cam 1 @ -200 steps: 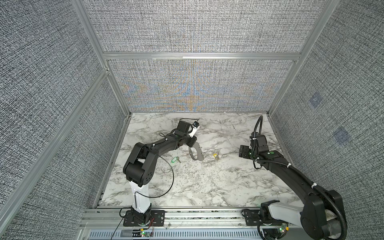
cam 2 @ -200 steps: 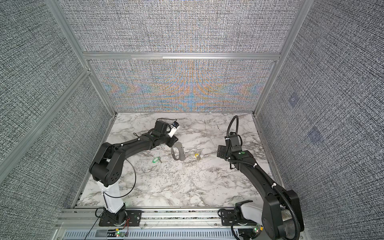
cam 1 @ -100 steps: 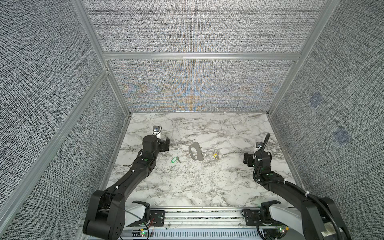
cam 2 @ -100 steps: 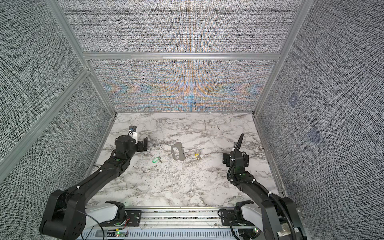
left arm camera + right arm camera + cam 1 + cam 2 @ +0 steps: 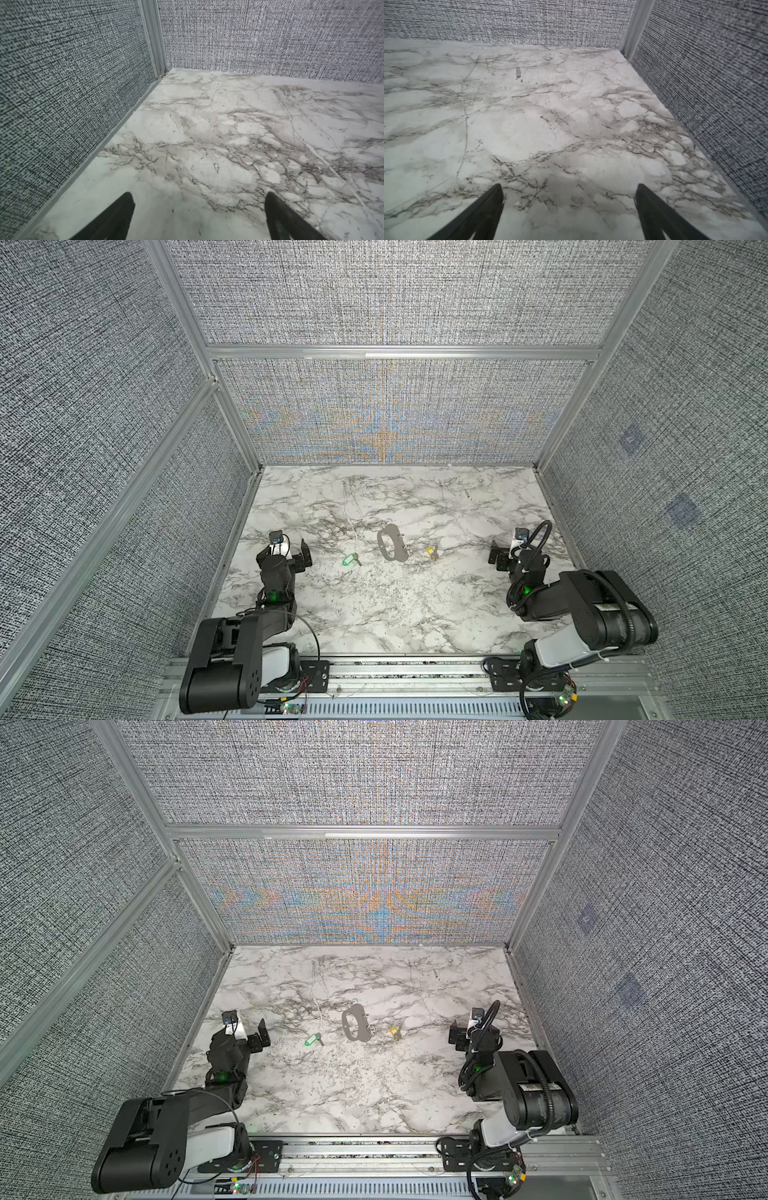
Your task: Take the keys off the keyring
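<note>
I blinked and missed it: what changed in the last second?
Both arms drew back toward the near edge. The left gripper moved away from beside the keyring and opened wide; the right gripper is open too. The keyring, green key and yellow key stayed put.

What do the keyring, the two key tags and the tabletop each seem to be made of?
Keyring: flat, matte dark grey, perhaps metal or plastic; too small to settle. Green tag and yellow tag: bright, uniform colour, likely plastic. Tabletop: white with grey veining, a marble look; real stone or printed laminate cannot be told.
</note>
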